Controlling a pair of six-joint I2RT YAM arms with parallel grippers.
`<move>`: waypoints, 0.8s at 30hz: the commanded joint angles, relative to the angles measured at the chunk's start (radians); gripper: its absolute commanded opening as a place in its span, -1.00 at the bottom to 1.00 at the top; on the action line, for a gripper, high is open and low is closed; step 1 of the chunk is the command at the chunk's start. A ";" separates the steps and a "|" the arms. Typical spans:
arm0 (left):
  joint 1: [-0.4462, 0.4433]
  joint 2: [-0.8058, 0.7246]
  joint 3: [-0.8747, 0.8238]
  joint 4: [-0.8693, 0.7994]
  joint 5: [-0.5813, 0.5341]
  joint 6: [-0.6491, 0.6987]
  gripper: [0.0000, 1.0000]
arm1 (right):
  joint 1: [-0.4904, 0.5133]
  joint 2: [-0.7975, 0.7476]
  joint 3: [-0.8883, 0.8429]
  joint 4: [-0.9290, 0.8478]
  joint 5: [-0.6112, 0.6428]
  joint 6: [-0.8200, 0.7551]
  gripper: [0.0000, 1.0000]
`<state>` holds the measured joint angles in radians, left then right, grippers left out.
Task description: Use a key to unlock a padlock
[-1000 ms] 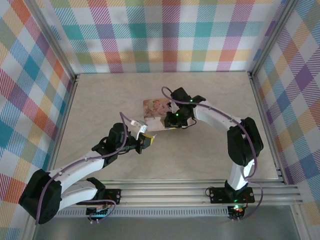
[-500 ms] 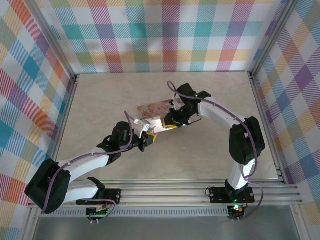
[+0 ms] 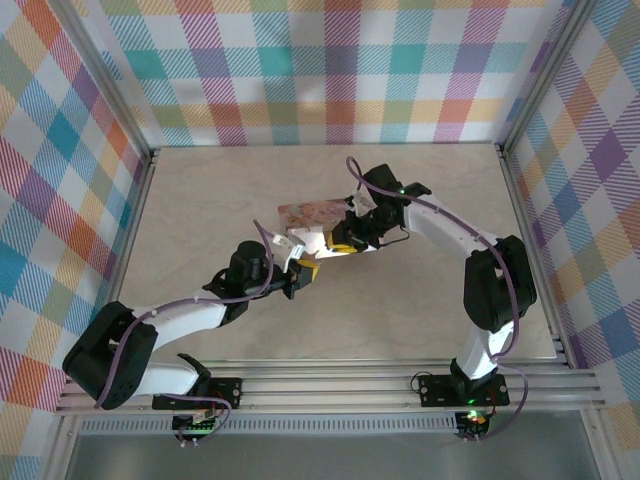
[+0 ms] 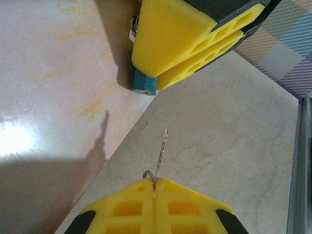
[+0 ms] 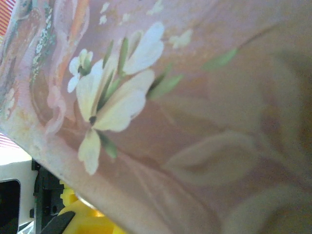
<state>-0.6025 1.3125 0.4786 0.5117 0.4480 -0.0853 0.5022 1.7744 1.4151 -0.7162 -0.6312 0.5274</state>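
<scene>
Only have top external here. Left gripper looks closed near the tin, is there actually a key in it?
Observer: Yes. In the left wrist view the left gripper is shut on the key, with the blade pointing straight out ahead.
Operator: Where's the padlock? Too small for me to pick out.
Observer: The right gripper is clamped on the padlock. Its bluish end pokes out from the grip, right by the tin.
Operator: Key in the lock yet?
Observer: No. The key tip is apart from the bluish end, with bare table showing between them.
</scene>
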 commanded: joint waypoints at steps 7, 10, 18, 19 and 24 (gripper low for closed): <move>-0.010 0.066 0.068 0.093 0.008 -0.025 -1.00 | -0.008 -0.052 -0.003 0.067 -0.056 0.035 -1.00; -0.009 0.080 0.069 0.106 -0.007 -0.031 -1.00 | -0.008 -0.051 -0.007 0.071 -0.059 0.042 -1.00; -0.010 0.108 0.077 0.120 -0.023 -0.044 -1.00 | -0.009 -0.057 -0.010 0.080 -0.058 0.049 -1.00; -0.009 0.108 0.077 0.122 -0.024 -0.045 -1.00 | -0.008 -0.057 -0.011 0.081 -0.057 0.048 -1.00; -0.009 0.113 0.078 0.122 -0.045 -0.055 -1.00 | -0.008 -0.061 -0.018 0.084 -0.055 0.050 -1.00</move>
<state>-0.6025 1.4185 0.5285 0.5835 0.4229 -0.1272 0.5022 1.7729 1.4021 -0.6727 -0.6338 0.5724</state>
